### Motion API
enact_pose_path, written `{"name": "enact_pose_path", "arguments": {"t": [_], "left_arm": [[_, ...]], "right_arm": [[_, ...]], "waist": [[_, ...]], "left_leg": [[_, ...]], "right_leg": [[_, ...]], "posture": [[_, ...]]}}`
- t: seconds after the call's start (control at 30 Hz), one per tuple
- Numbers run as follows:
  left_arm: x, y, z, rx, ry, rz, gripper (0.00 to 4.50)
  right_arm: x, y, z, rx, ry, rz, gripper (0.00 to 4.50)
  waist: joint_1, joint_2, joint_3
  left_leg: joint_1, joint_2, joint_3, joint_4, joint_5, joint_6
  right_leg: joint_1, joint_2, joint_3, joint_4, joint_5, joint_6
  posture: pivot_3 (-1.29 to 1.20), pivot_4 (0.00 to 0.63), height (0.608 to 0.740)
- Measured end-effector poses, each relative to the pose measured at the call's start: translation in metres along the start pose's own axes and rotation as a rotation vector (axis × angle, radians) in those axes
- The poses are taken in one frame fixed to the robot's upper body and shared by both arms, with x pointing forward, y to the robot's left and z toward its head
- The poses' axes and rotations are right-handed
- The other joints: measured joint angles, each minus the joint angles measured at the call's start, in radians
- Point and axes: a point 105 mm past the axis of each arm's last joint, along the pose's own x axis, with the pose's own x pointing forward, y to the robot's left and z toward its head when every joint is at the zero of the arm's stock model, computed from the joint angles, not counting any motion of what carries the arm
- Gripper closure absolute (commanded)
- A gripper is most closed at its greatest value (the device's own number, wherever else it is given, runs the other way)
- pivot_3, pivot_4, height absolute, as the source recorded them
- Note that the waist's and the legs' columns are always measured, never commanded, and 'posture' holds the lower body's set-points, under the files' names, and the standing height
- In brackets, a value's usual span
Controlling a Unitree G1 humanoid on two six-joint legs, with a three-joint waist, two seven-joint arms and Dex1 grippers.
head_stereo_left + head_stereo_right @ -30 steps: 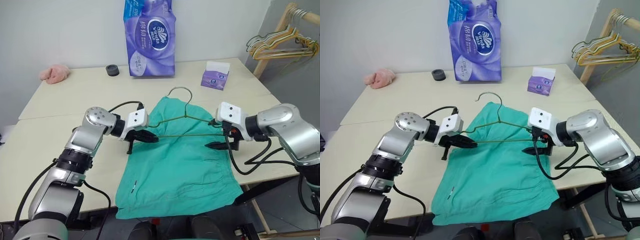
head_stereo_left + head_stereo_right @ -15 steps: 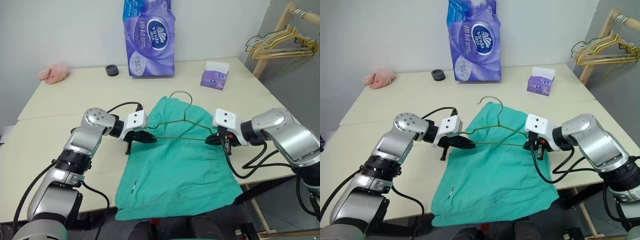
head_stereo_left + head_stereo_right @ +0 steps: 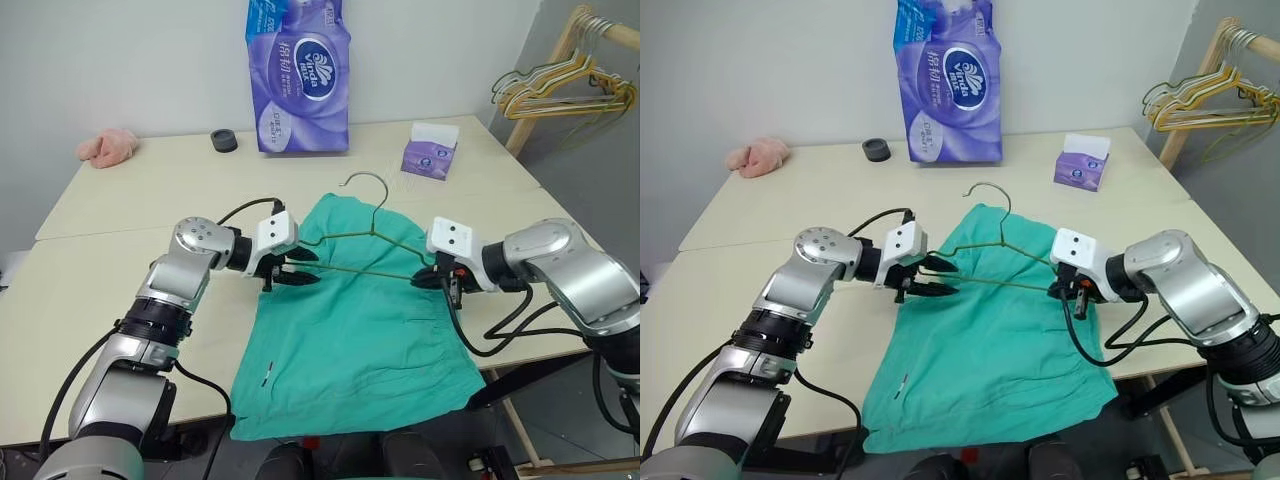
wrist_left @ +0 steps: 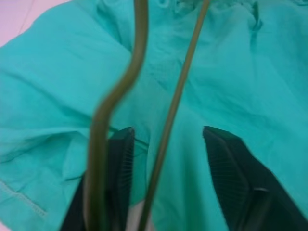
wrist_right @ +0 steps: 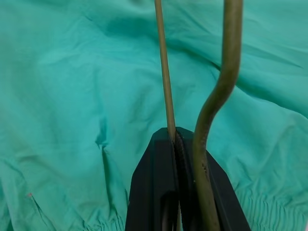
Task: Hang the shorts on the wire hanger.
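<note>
The teal-green shorts (image 3: 360, 330) lie flat on the table, waistband toward the right side. Just above them the thin olive wire hanger (image 3: 352, 236) lies across, its hook (image 3: 988, 188) toward the far side. My right gripper (image 3: 420, 281) is shut on the hanger's right end; in the right wrist view the fingertips (image 5: 174, 144) pinch the lower wire (image 5: 164, 77). My left gripper (image 3: 295, 268) is at the hanger's left end, open. The left wrist view shows its fingers (image 4: 121, 159) apart, with the lower wire (image 4: 179, 91) running free between them over the shorts (image 4: 57, 77).
A tall purple tissue pack (image 3: 300, 75), a small purple tissue box (image 3: 430, 152), a black ring (image 3: 225, 140) and a pink fluffy cloth (image 3: 108, 146) sit along the table's far side. A wooden rack with bunched hangers (image 3: 565, 90) stands off the right edge.
My right gripper was open a second ago and has shut on the hanger's right end. My left gripper, shut on the left end until just now, has opened.
</note>
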Motion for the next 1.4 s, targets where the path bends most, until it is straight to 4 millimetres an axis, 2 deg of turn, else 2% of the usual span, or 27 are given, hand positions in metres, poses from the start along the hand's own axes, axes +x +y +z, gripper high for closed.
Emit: {"name": "enact_pose_path", "arguments": {"t": [0.07,0.2,0.27,0.33,0.4,0.5,0.6,0.77,0.97,1.2,1.4], "left_arm": [[-0.010,0.015,-0.003,-0.038,-0.022,0.080,1.96],[-0.043,0.051,-0.005,-0.091,-0.052,0.300,1.96],[-0.056,0.062,-0.007,-0.108,-0.060,0.370,1.96],[-0.061,0.064,-0.012,-0.135,-0.064,0.393,1.96],[-0.055,0.057,-0.013,-0.146,-0.088,0.352,1.96],[-0.032,0.029,-0.008,-0.157,-0.154,0.205,1.96],[-0.014,0.003,-0.002,-0.169,-0.180,0.072,1.96],[0.001,-0.032,0.015,-0.156,-0.218,-0.103,1.96],[0.012,-0.040,0.022,-0.157,-0.239,-0.152,1.96],[0.017,-0.043,0.024,-0.143,-0.253,-0.184,1.96],[0.024,-0.046,0.028,-0.136,-0.258,-0.203,1.96]], "right_arm": [[-0.007,-0.003,-0.015,0.045,0.028,-0.033,4.50],[-0.027,-0.008,-0.045,0.158,0.062,-0.118,4.50],[-0.038,-0.004,-0.063,0.255,0.067,-0.155,4.50],[-0.051,0.000,-0.083,0.370,0.073,-0.206,4.50],[-0.067,0.005,-0.102,0.484,0.074,-0.269,4.50],[-0.088,0.022,-0.122,0.635,0.040,-0.358,4.50],[-0.093,0.041,-0.132,0.745,0.009,-0.384,4.50],[-0.105,0.081,-0.149,0.945,-0.021,-0.415,4.50],[-0.098,0.108,-0.144,1.069,-0.071,-0.355,4.50],[-0.087,0.117,-0.138,1.103,-0.081,-0.288,4.50],[-0.087,0.118,-0.146,1.146,-0.070,-0.283,4.50]], "waist": [[0.001,0.000,0.000],[0.002,0.000,0.000],[0.002,0.000,0.000],[0.003,0.000,0.000],[0.005,0.000,0.000],[0.007,-0.001,-0.001],[0.002,0.000,0.000],[-0.001,0.002,-0.002],[-0.002,0.003,-0.002],[-0.002,0.003,-0.002],[0.000,0.003,-0.002]], "left_leg": [[0.000,0.000,0.000,0.000,0.000,0.000],[-0.001,0.000,0.000,0.000,0.000,0.000],[-0.001,0.000,0.000,0.000,0.000,0.000],[-0.003,0.000,0.000,0.000,0.000,0.000],[-0.004,-0.001,-0.001,0.000,0.000,0.000],[-0.006,0.000,-0.001,0.000,0.000,0.000],[-0.005,0.000,-0.001,0.001,0.000,0.000],[0.003,0.001,0.001,0.000,0.000,0.000],[0.003,0.000,0.003,0.000,0.000,0.000],[0.003,0.000,0.005,0.000,0.000,0.000],[0.003,0.000,0.006,0.000,0.000,0.000]], "right_leg": [[0.000,0.000,0.000,0.000,0.000,0.000],[0.000,0.000,-0.001,-0.001,0.000,0.000],[0.000,-0.001,-0.001,-0.001,0.000,0.000],[0.000,-0.001,-0.001,-0.002,0.000,0.000],[-0.001,-0.001,-0.001,-0.002,0.000,0.000],[-0.002,-0.001,0.002,-0.001,0.000,0.000],[-0.001,-0.001,0.003,0.001,0.000,0.000],[0.004,0.002,0.003,0.001,0.000,0.000],[0.005,0.004,0.002,-0.001,0.000,0.001],[0.005,0.004,0.003,-0.002,0.000,0.001],[0.005,0.004,0.004,-0.003,-0.001,0.001]], "posture": [[-0.19,0.063,0.740],[-0.21,0.069,0.740],[-0.21,0.071,0.740],[-0.22,0.077,0.740],[-0.22,0.080,0.740],[-0.23,0.085,0.740],[-0.24,0.094,0.740],[-0.25,0.097,0.740],[-0.26,0.098,0.740],[-0.25,0.097,0.740],[-0.23,0.095,0.740]]}}
